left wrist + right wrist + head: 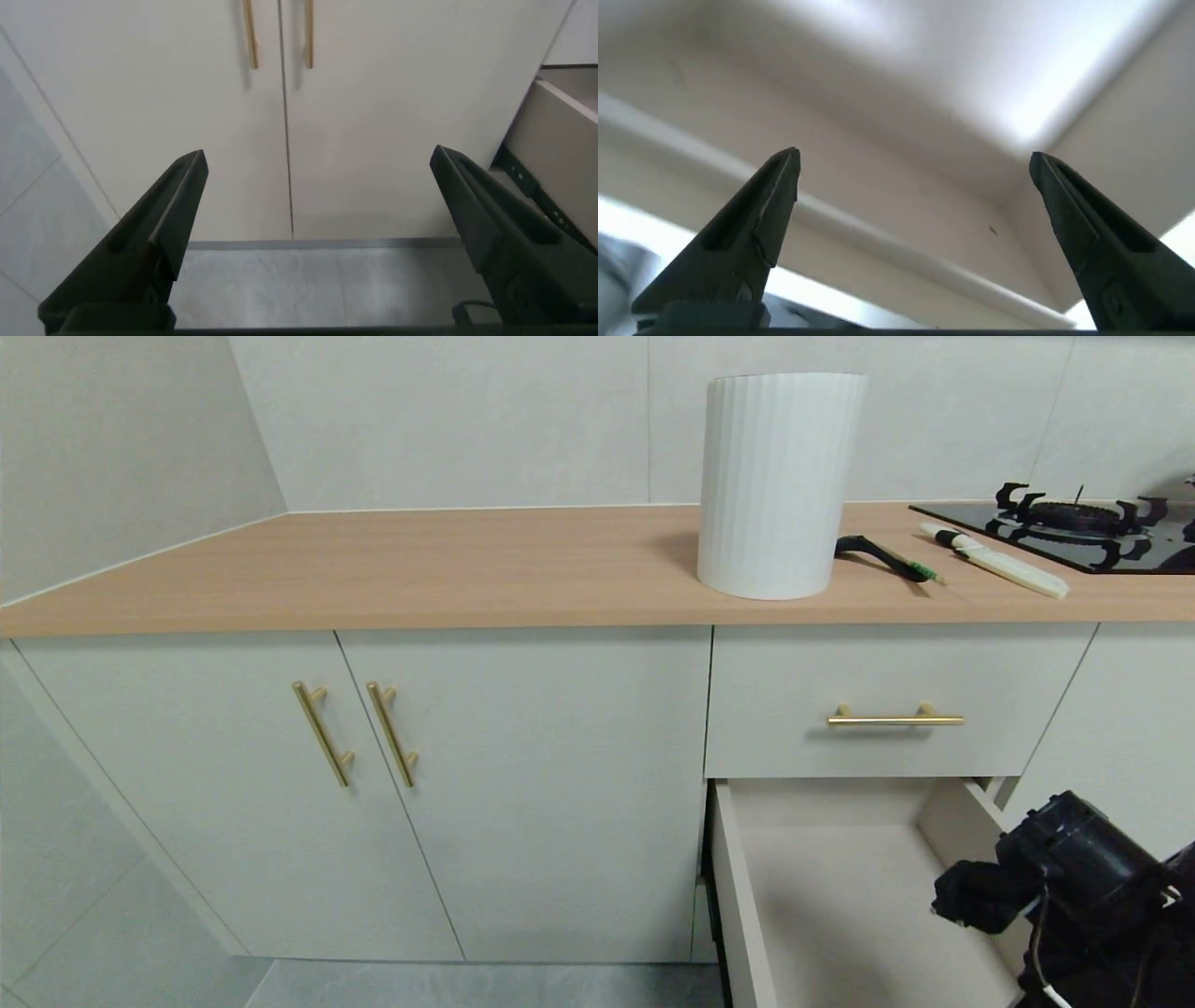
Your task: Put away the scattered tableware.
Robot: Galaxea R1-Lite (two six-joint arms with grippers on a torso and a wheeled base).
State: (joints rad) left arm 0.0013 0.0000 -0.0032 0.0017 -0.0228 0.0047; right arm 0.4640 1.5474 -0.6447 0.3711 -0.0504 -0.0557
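Left hand is wide open, pointed at the double cabinet doors. Up on the desk at 1 o'clock sits a white ribbed canister. A black-handled utensil lies right at its 3 o'clock, then a white utensil beside the stove. The bottom drawer at 5 o'clock is pulled out, with the right hand at it, fingers spread open.

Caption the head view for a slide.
Black-handled utensil and white-handled utensil lie on the counter between a white canister and the stove; lower drawer open, right arm at it.
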